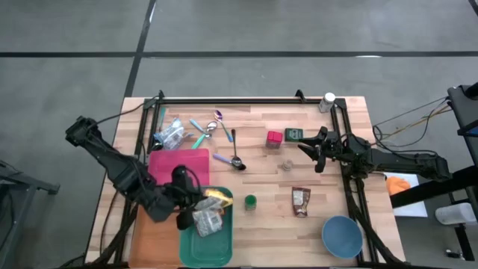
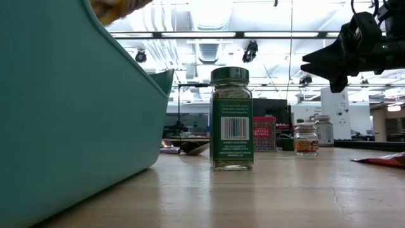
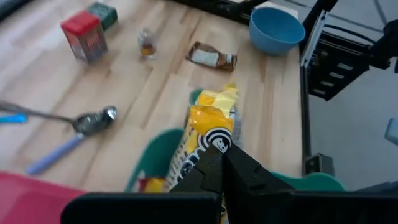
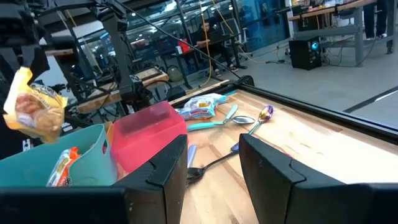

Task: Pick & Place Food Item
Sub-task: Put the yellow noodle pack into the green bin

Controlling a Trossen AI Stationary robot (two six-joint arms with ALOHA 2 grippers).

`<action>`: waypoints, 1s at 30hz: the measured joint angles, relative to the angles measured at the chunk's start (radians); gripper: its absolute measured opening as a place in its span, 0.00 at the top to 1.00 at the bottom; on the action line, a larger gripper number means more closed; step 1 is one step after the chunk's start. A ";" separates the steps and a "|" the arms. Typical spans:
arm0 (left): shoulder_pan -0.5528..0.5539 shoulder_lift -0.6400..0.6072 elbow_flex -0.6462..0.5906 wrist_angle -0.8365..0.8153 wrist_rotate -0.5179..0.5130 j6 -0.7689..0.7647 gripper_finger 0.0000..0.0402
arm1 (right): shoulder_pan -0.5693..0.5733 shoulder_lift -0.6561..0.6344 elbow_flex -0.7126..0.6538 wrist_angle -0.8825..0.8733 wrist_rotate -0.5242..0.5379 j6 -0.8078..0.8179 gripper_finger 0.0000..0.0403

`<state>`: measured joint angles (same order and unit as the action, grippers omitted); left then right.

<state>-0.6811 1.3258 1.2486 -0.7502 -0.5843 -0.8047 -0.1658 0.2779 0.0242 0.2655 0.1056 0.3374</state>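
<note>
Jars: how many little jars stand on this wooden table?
3. A green-lidded spice jar stands beside the teal plastic bin; a small glass jar sits mid-table near the red tin; a white-capped jar stands at the corner on the right arm's side. More could hide.

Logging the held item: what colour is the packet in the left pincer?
Yellow packet with black-and-white print, clearest in the left wrist view.

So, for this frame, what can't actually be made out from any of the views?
- Yellow snack bag: its lower end is hidden by the shut left gripper in the left wrist view; the low view's top edge cuts it off.
- Teal bin: its contents are hidden by its own wall in the low view.
- Green-lidded spice jar: label text too small to read.
- Right gripper: holds nothing visible.
</note>
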 joint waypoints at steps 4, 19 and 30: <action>-0.027 0.000 -0.052 0.000 0.005 -0.126 1.00 | 0.000 0.000 0.000 0.000 0.000 0.000 0.65; -0.028 0.001 -0.229 0.200 0.205 -0.433 1.00 | 0.000 0.000 0.000 0.000 0.000 0.000 0.65; -0.004 0.005 -0.380 0.414 0.370 -0.483 1.00 | 0.000 0.000 0.000 0.000 0.000 0.000 0.65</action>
<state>-0.6847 1.3313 0.8683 -0.3358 -0.2139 -1.2877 -0.1659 0.2779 0.0242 0.2657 0.1059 0.3374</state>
